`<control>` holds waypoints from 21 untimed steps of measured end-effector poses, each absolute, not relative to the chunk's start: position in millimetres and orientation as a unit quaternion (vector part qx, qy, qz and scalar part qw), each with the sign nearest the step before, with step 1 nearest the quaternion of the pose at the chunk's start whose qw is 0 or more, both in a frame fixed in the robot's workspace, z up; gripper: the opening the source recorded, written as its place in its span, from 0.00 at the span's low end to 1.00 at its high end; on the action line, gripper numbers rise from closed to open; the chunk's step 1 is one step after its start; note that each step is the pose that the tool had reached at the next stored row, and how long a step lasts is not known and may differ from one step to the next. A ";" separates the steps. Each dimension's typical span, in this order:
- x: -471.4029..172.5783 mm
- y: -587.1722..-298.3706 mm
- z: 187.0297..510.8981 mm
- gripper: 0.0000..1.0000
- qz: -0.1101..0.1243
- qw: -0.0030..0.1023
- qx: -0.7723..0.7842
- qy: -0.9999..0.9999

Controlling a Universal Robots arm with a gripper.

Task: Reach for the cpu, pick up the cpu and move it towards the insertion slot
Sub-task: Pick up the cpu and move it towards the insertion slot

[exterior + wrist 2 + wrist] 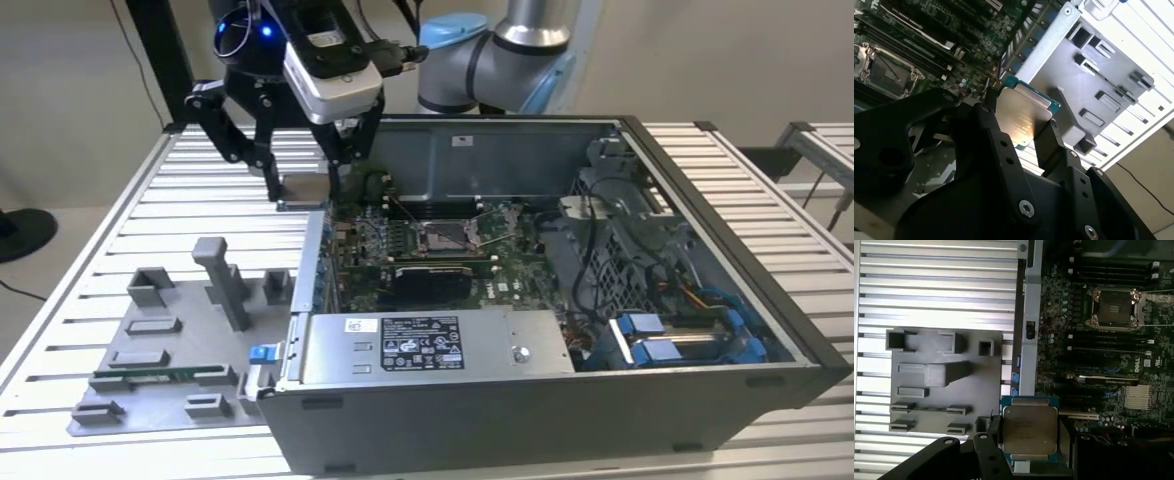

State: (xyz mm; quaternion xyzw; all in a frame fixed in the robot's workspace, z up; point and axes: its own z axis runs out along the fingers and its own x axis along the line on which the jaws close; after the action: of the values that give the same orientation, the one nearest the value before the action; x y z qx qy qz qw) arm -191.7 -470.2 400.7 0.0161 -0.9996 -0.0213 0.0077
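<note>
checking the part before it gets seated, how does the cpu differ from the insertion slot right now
The cpu has a plain silvery top; the insertion slot is a metal frame around a brownish centre. The cpu is clamped in the gripper beside the case wall; the insertion slot sits fixed on the green board. Both are square.

Slatted table (grey fixture, computer case)

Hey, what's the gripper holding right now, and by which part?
The gripper holds the cpu, its fingers pressed against two opposite side edges.
</note>
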 end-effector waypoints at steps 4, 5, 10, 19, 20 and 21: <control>-184.2 -470.2 400.7 0.00 -0.021 0.008 0.016 -1.000; -182.4 -470.2 400.7 0.00 -0.021 0.008 0.016 -1.000; -172.6 -470.1 400.7 0.00 -0.021 0.009 0.016 -1.000; -154.2 -470.2 400.7 0.00 -0.021 0.010 0.016 -1.000; -152.3 -470.2 400.7 0.00 -0.021 0.010 0.016 -1.000; -150.4 -470.1 400.7 0.00 -0.021 0.010 0.016 -1.000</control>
State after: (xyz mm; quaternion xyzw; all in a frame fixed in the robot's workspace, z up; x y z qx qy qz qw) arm -150.4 -470.1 400.7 0.0161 -0.9996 -0.0213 0.0100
